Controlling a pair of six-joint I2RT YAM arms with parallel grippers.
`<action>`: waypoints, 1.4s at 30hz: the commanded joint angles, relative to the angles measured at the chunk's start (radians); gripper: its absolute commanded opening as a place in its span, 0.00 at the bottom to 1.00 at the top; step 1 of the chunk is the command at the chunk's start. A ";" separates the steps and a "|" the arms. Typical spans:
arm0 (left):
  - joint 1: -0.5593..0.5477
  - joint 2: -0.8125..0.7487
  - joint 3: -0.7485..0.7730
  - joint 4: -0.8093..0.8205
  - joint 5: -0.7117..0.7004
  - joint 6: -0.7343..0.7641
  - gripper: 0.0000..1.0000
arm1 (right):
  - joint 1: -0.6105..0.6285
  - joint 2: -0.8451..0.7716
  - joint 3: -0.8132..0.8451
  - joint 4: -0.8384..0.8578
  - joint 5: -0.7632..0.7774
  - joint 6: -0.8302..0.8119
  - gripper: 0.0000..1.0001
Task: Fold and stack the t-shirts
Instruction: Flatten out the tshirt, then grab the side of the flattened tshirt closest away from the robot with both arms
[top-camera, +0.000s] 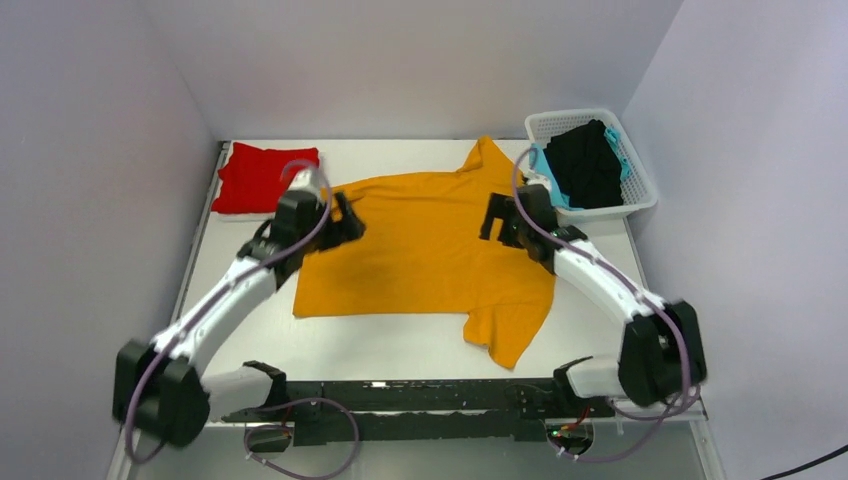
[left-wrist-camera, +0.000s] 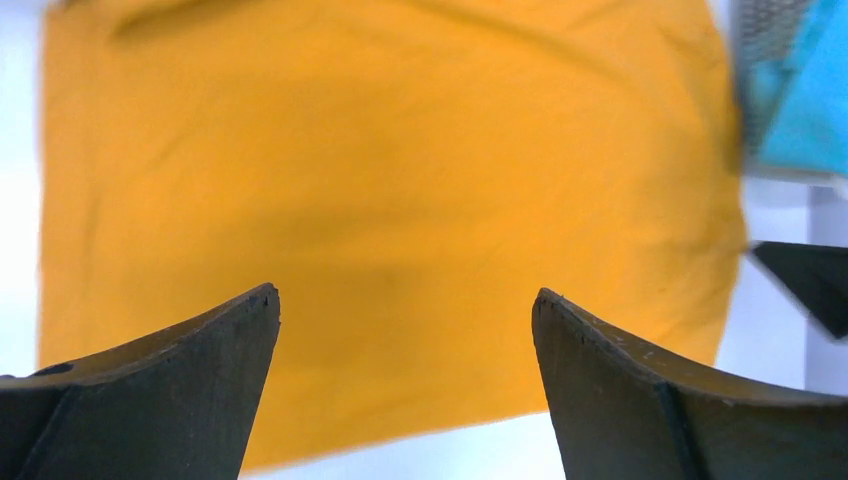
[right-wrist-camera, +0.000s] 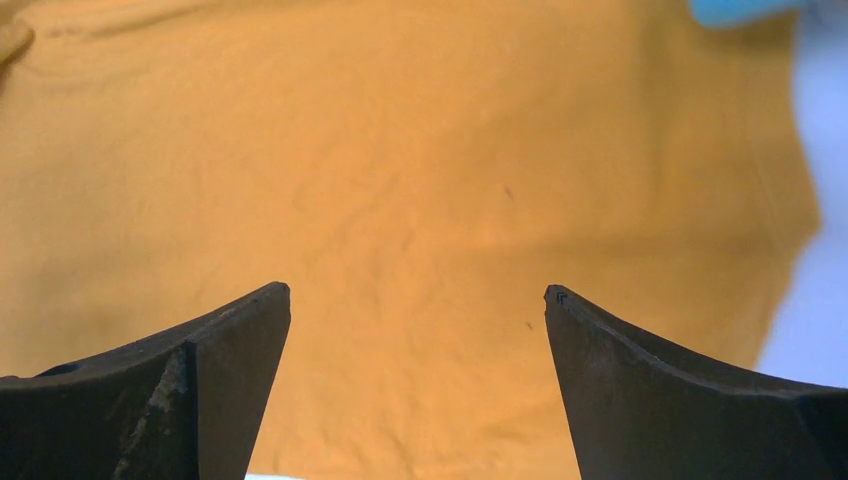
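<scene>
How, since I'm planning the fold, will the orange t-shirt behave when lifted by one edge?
Probably floppy: the orange t-shirt lies flat with soft wrinkles, so a lifted edge should drape. Likely light: it looks like thin cloth.

Spread flat on the middle of the worktop (top-camera: 400, 345): the spread t-shirt (top-camera: 420, 250), one sleeve reaching toward the far edge, the other toward the near edge, both at its right end. Far left of the spread t-shirt, apart from it: a folded t-shirt (top-camera: 262, 178). Far right of it, just beside its far sleeve: a basket (top-camera: 640, 195), holding an upper t-shirt (top-camera: 588, 165) on top of a lower t-shirt (top-camera: 548, 172). Over its left edge: the left tool (top-camera: 345, 220). Over its right part: the right tool (top-camera: 497, 218).
</scene>
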 joint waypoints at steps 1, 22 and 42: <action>0.006 -0.241 -0.271 -0.229 -0.167 -0.196 0.99 | -0.035 -0.214 -0.162 0.020 0.084 0.099 1.00; 0.096 -0.392 -0.611 -0.283 -0.274 -0.441 0.66 | -0.063 -0.320 -0.294 0.072 0.043 0.150 1.00; 0.134 -0.174 -0.586 -0.093 -0.251 -0.446 0.00 | -0.063 -0.320 -0.281 -0.006 0.090 0.153 1.00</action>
